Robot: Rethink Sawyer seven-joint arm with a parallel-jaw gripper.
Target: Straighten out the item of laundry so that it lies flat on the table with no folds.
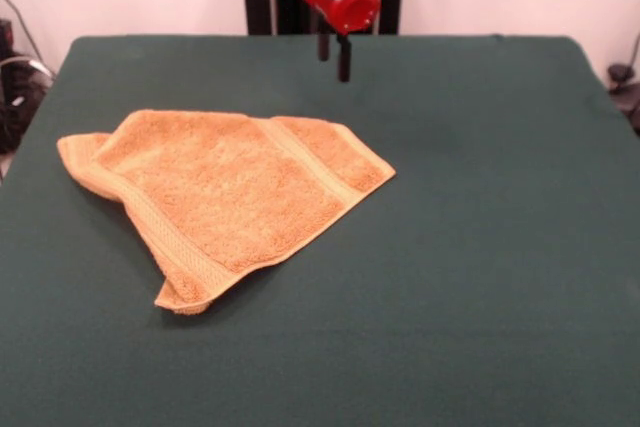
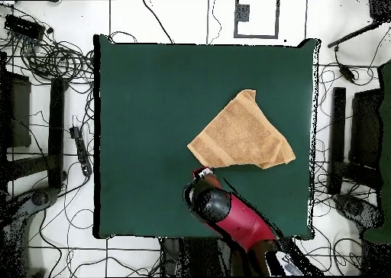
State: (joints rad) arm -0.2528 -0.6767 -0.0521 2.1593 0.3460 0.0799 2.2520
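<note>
table (image 1: pixel 500 277): a wide stretch of bare dark green cloth is being shown nearest the front camera, running on to every side of the towel; the table is being seen as far larger than the towel.
towel (image 1: pixel 225 197): a golden-orange terry towel is being seen lying on the left half of the table in the front view, well inside the edges; in the overhead view (image 2: pixel 243 135) it is being shown right of centre, as a rough triangle.
near corner: the towel's nearest point is being shown turned under itself, so a doubled lip is being seen there.
border bands: one woven band is being seen running along the left edge down to that near corner; a second band is being seen crossing the right part on a slant, close to the right-hand point.
left end: a small flap is being shown sticking out past the main layer at the far left, so the towel is not being seen as flat.
gripper (image 1: pixel 334 55): it is being held in the air beyond the towel, near the table's far edge, touching nothing; in the overhead view its whole head beside the towel's lower edge is being shown.
fingers (image 1: pixel 344 59): two dark prongs are being seen hanging down close together with a narrow gap, and nothing is being held between them.
arm (image 2: pixel 233 214): a red and black arm is being seen behind the gripper.
</note>
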